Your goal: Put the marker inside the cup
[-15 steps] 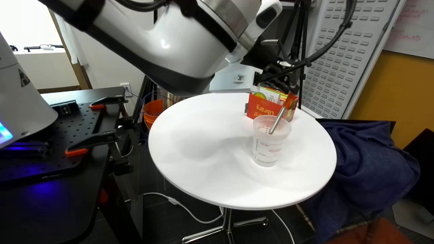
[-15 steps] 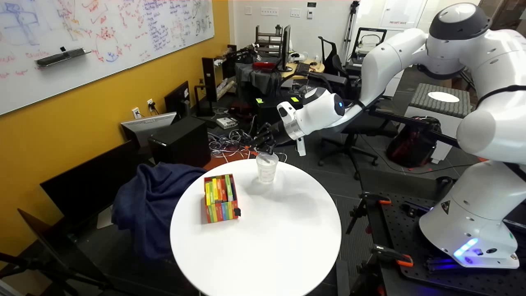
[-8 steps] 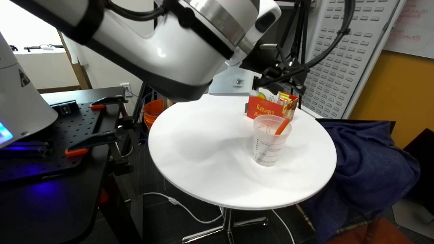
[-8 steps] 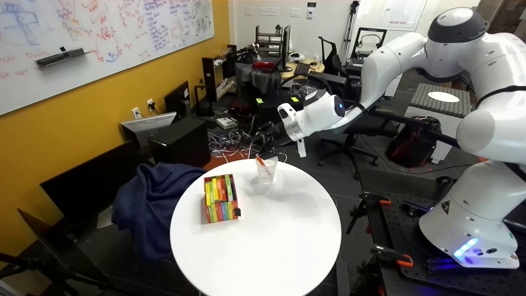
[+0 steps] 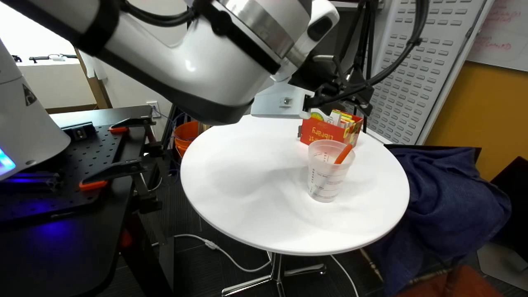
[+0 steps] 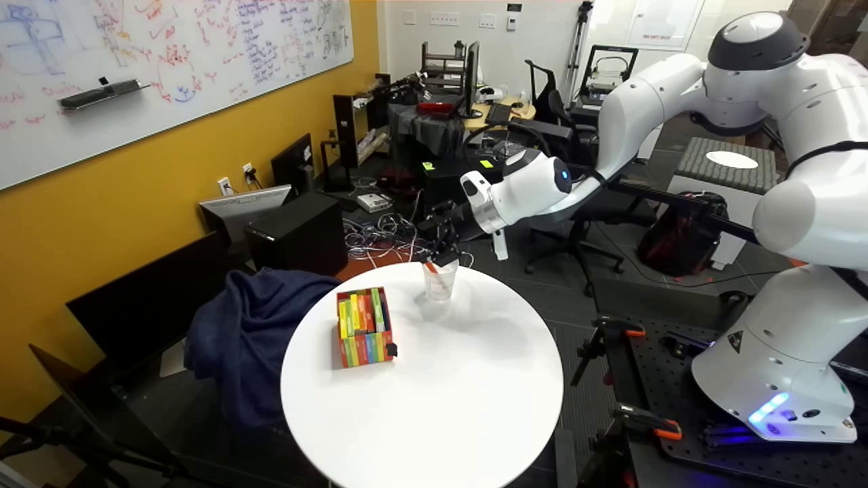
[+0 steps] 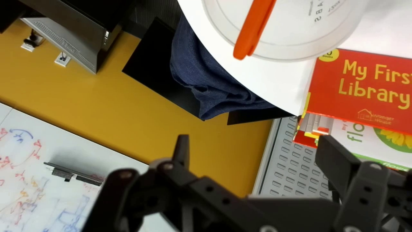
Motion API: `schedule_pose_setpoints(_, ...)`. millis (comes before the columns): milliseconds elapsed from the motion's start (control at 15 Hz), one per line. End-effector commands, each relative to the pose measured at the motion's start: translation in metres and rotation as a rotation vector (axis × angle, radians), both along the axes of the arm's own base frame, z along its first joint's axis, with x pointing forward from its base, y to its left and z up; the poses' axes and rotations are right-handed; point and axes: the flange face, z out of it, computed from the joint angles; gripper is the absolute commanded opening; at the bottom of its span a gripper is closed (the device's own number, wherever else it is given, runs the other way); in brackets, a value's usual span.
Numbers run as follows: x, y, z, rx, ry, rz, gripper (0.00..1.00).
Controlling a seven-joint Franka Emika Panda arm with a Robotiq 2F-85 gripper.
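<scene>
In the wrist view the box (image 7: 357, 96) reads "My First Library", the t cut by the edge, with a small "Wonder House" below. Its yellow disc (image 7: 328, 55) says "Books" under a part-hidden number. The book (image 7: 370, 146) shows "flo". The cup (image 7: 296, 30) has turned capitals that look like S, B and A. In both exterior views a triangle sign (image 5: 29, 95) marks the base (image 5: 33, 128), and the whiteboard (image 6: 210, 41) carries handwriting too small to read

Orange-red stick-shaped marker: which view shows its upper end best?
The wrist view: the marker looks largest there, that end uncovered. Both exterior views show it smaller, at the rim of the clear plastic cup.
</scene>
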Motion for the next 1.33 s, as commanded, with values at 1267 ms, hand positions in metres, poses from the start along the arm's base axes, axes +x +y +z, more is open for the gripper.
schedule_pose_setpoints(1267, 0.009, 0.067, 0.085, -0.333, 0.236, -0.223, 1.00)
